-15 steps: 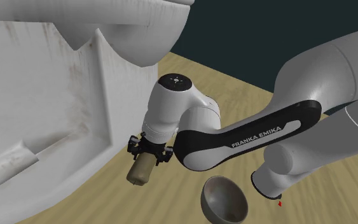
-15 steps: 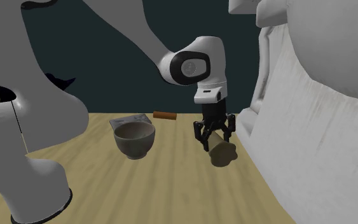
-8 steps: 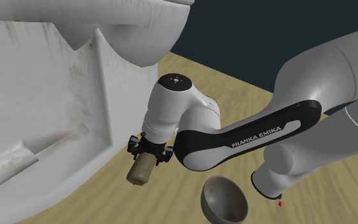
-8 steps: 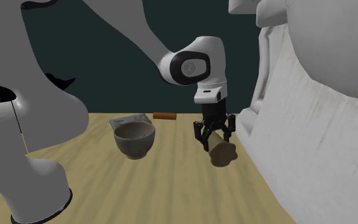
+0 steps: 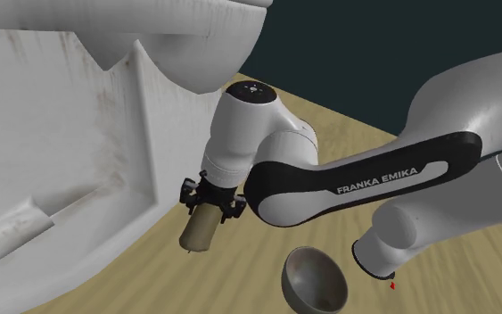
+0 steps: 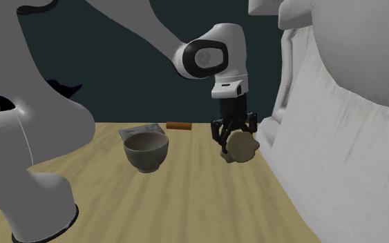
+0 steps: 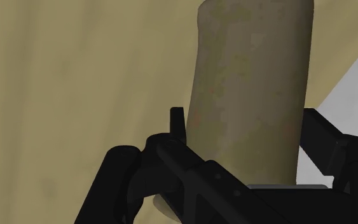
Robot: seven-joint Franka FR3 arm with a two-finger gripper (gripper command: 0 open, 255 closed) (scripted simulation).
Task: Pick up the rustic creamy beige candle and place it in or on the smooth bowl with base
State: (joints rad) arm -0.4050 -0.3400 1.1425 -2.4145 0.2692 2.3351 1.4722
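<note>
The candle (image 5: pixel 200 232) has risen, a mottled beige cylinder in gripper (image 5: pixel 209 202).

Arm (image 5: pixel 458 107): reaches from shoulder view's lower right up and toward left. White links, dark forearm band lettered FRANKA EMIKA. Elbow bent, forearm running roughly level.

Wrist (image 5: pixel 242 125): rounded white joint, turned so hand points downward with slight tilt. In second exterior view, hand hangs nearly vertical beneath wrist.

Gripper (image 5: pixel 209 202): all black, directly under wrist, fingers aimed down. Fingers (image 7: pixel 171 172) closed against opposite sides of candle (image 5: pixel 199 230), clasping its upper end; candle's body extends past fingertips.
</note>
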